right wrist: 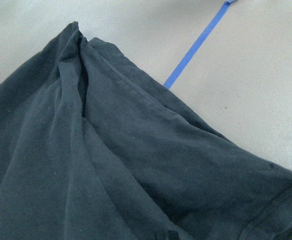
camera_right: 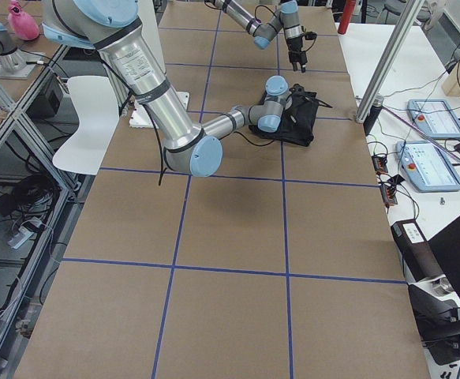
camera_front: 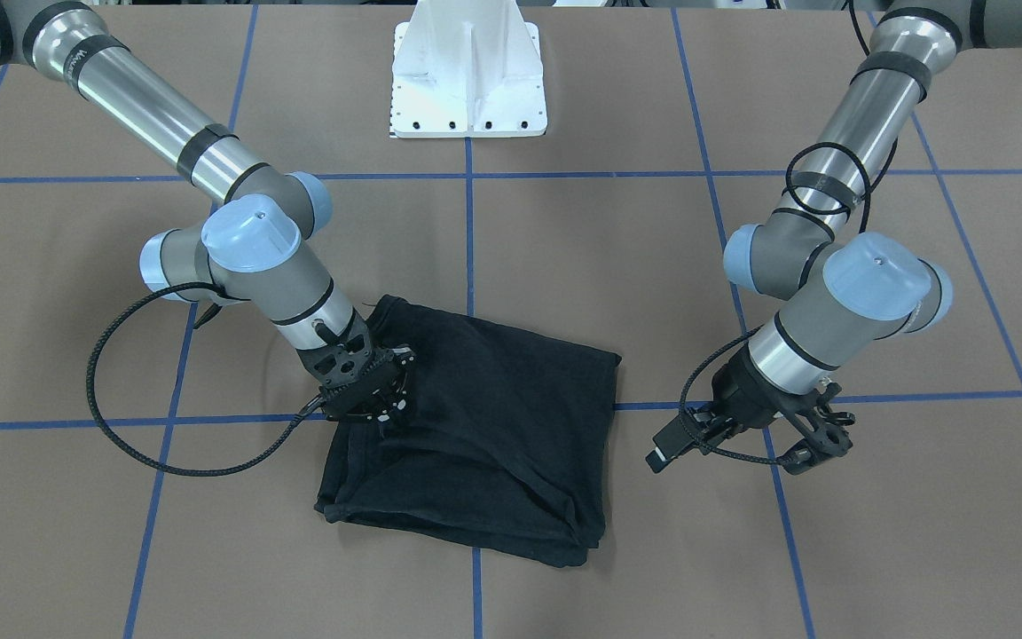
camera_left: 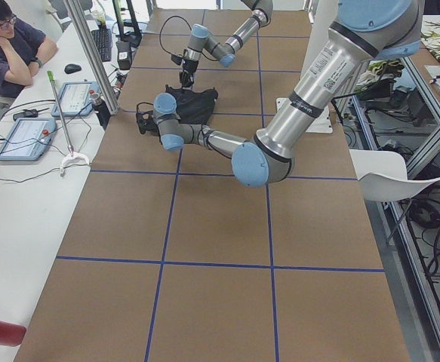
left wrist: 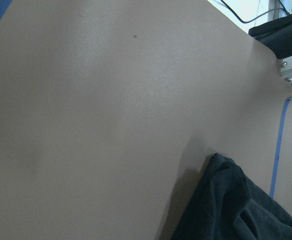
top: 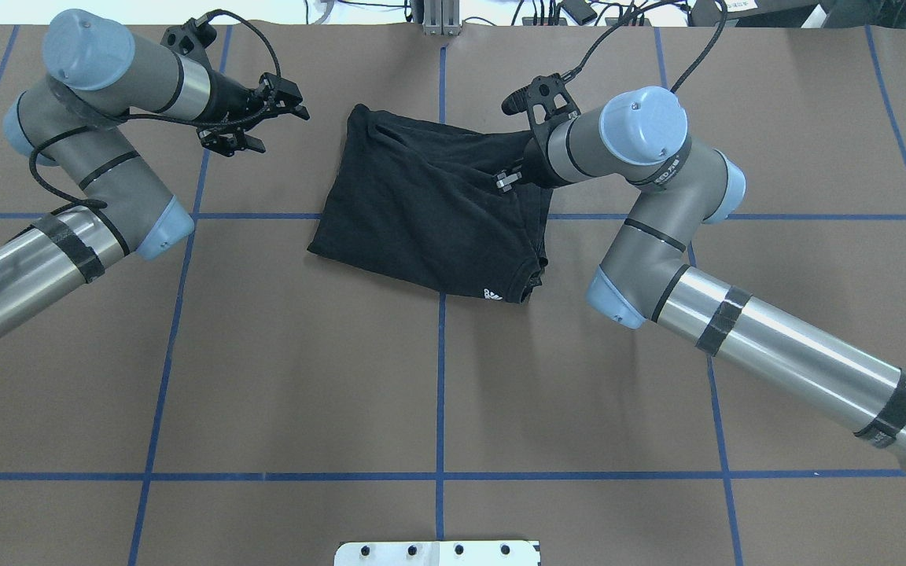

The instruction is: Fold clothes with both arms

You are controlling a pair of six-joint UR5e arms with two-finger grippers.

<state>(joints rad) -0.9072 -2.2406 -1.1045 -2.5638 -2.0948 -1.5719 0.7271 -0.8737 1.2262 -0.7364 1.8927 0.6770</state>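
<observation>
The black T-shirt (camera_front: 493, 426) (top: 421, 212) lies folded into a rough square on the brown table, collar tag with a small white mark (top: 491, 294) at its near corner. My right gripper (camera_front: 396, 390) (top: 510, 179) is down on the shirt's edge, its jaws shut; the fingertips blend into the black cloth. The right wrist view shows wrinkled shirt fabric (right wrist: 110, 160) and part of the taped table. My left gripper (camera_front: 817, 439) (top: 280, 130) hangs open and empty beside the shirt's opposite side, a short gap away. A shirt corner (left wrist: 231, 205) shows in the left wrist view.
The white pedestal base (camera_front: 468, 80) (top: 437, 553) stands at the robot's side of the table. Blue tape lines (top: 441, 377) grid the brown surface. A person (camera_left: 8, 45) sits at a side bench with control pendants (camera_left: 23, 136). A white chair (camera_left: 393, 177) stands off the table.
</observation>
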